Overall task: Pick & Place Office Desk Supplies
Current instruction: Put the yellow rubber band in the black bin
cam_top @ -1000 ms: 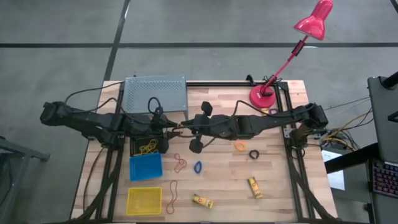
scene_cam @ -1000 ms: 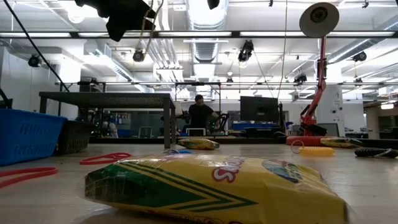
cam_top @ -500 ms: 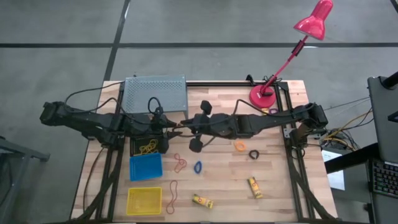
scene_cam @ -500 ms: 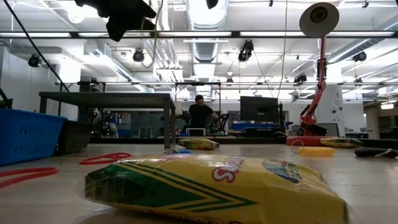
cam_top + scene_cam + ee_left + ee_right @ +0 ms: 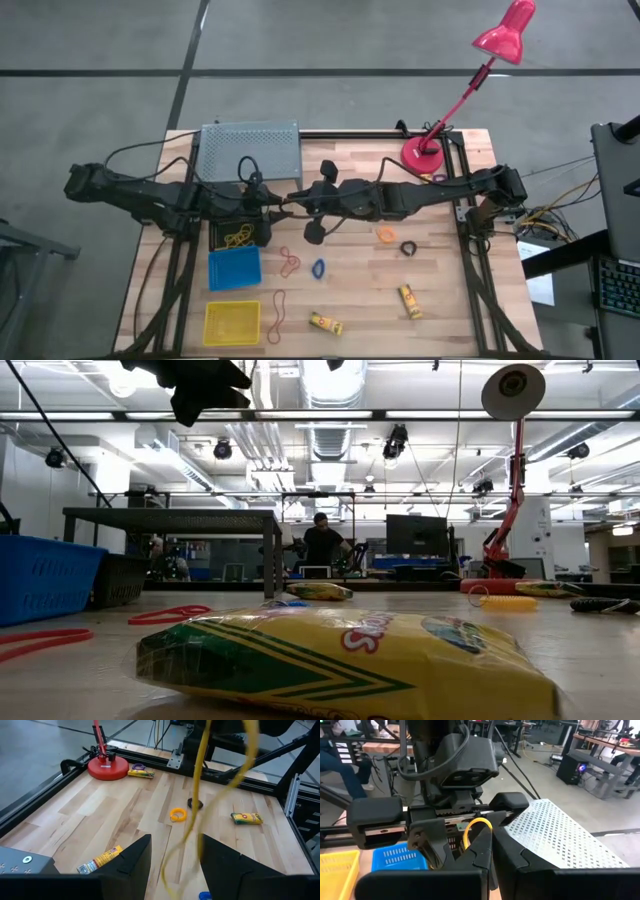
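With our right hand [image 5: 487, 845] pinching the thin yellow rubber-band loop [image 5: 476, 827] above the wooden desk [image 5: 440, 300] and our spread left hand [image 5: 172, 855] straddling it beyond, the band may snag between arms.

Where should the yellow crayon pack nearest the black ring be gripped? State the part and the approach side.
Grip the yellow crayon pack at mid-length, across its narrow width, coming straight down from above. It lies flat on the table, its long axis nearly up-down in the high view, and both long sides are free of neighbours.
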`<state>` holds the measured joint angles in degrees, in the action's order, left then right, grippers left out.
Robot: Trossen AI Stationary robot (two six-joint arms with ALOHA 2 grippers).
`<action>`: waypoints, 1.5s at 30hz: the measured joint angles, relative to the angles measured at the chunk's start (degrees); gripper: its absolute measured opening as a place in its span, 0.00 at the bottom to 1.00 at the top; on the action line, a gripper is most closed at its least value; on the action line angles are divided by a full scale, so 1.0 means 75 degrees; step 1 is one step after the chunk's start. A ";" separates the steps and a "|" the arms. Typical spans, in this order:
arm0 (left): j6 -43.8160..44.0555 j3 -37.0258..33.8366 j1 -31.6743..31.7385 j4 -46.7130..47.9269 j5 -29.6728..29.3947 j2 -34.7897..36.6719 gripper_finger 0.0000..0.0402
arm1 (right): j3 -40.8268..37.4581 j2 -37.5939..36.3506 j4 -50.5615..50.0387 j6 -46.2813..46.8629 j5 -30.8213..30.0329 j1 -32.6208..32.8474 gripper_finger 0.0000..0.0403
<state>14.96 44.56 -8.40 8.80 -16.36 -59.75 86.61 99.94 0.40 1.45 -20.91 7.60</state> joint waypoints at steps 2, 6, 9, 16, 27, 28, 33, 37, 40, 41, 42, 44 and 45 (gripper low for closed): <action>0.0000 0.0000 0.0000 0.0000 0.0000 0.0000 0.41 | 0.0000 0.0000 -0.0005 -0.0025 0.0005 0.0000 0.02; 0.0000 0.0000 0.0000 0.0000 -0.0003 0.0000 0.41 | 0.0000 0.0000 -0.0003 -0.0023 0.0020 0.0000 0.02; 0.0000 0.0003 0.0000 0.0000 -0.0014 0.0000 0.41 | 0.0000 0.0000 -0.0006 -0.0023 0.0059 0.0000 0.02; 0.0003 0.0003 0.0000 0.0000 -0.0020 0.0000 0.38 | -0.0003 0.0000 0.0013 -0.0023 0.0297 -0.0009 0.02; 0.0006 0.0003 0.0000 -0.0001 -0.0020 0.0000 0.09 | -0.0003 0.0000 0.0075 -0.0023 0.0458 0.0000 0.02; 0.0006 0.0003 0.0000 0.0000 -0.0020 0.0000 0.06 | -0.0003 0.0000 0.0072 -0.0023 0.0458 0.0000 0.02; 0.0032 0.0003 0.0000 0.0000 -0.0018 0.0000 0.01 | -0.0003 0.0000 0.0064 -0.0023 0.0458 0.0000 0.02; 0.0030 0.0005 0.0001 0.0000 -0.0017 0.0000 0.01 | -0.0003 0.0000 0.0050 0.0013 0.0458 0.0000 0.02; 0.0029 0.0006 0.0000 0.0000 -0.0017 0.0000 0.00 | -0.0003 0.0000 0.0050 0.0237 0.0458 0.0000 0.02; 0.0029 0.0006 0.0003 0.0000 -0.0017 0.0000 0.00 | -0.0003 0.0000 0.0047 0.0237 0.0458 0.0000 0.02; 0.0029 0.0006 0.0000 0.0000 -0.0015 0.0000 0.00 | -0.0003 0.0000 0.0044 0.0186 0.0458 0.0000 0.02; 0.0029 0.0006 0.0000 0.0000 -0.0015 0.0000 0.00 | -0.0003 0.0000 0.0045 -0.0016 0.0465 0.0000 0.02; 0.0029 0.0006 0.0000 0.0000 -0.0015 0.0000 0.00 | -0.0003 0.0000 0.0044 -0.0112 0.0514 0.0000 0.02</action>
<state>15.18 44.60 -8.40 8.80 -16.47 -59.75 86.59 99.94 0.73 0.61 -17.05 7.60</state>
